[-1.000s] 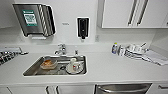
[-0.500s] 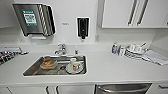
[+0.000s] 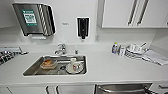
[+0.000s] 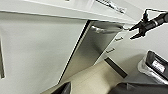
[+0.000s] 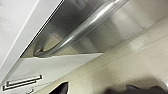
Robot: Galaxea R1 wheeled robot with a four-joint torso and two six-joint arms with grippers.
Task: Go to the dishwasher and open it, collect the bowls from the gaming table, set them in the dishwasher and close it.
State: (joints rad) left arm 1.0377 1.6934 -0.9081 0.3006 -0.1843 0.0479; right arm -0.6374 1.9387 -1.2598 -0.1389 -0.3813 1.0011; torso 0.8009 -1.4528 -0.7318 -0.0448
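Robot is parked square to the counter (image 3: 120, 72), sink (image 3: 56, 65) dead ahead with dirty dishes in it. The dishwasher (image 3: 122, 88) sits under the counter, near and right of the sink; its steel front and curved bar handle (image 3: 120, 88) just show at the near edge of the head view. Door looks closed.

Right gripper (image 4: 135, 30) hangs just in front of the handle's right end, at handle height, fingers spread and nothing between them. That's a pre-grasp pose as I read it: jaws parted so they can close around the bar. The right wrist camera looks down at the handle (image 5: 82, 27) from just above, so the wrist is close.

Left gripper: can't tell its state. That arm sits back and left, out of the door's swing path, probably on purpose.

Bowls and gaming table aren't here; opening step comes first.
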